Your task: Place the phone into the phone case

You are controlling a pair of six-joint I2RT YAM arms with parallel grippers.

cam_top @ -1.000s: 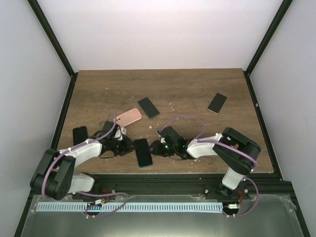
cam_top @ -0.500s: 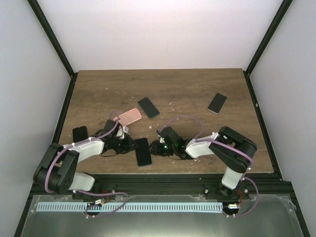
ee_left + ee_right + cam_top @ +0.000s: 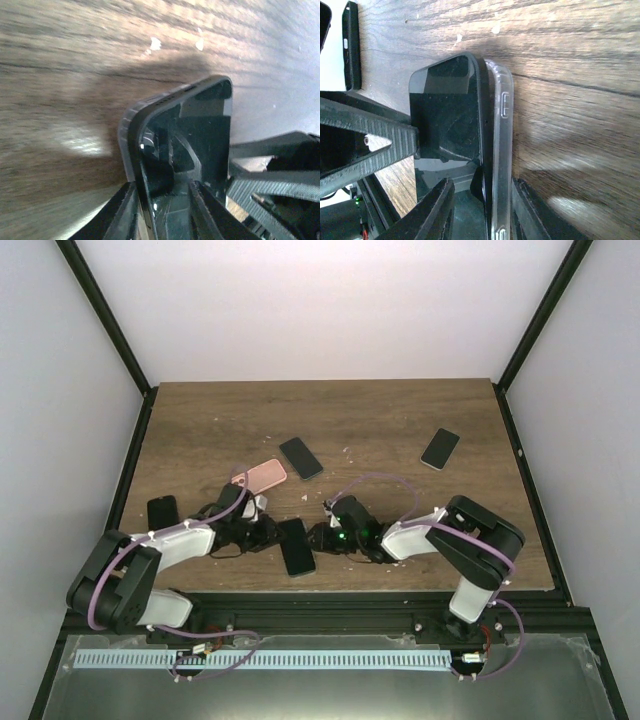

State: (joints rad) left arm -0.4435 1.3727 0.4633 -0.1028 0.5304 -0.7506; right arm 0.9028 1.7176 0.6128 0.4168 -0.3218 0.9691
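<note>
Risk is at the rim: the black glossy rectangular phone (image 3: 445,115) lies between both pairs of jaws, it seems partly inside the clear flexible plastic case (image 3: 502,125). The left gripper (image 3: 161,192) and the right gripper (image 3: 481,195) are each open around phone edge and case wall; uneven squeeze may pop one corner out.

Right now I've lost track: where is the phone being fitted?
Top view: the black phone lies on the table near its front edge, left of centre, between the left gripper and right gripper.
</note>
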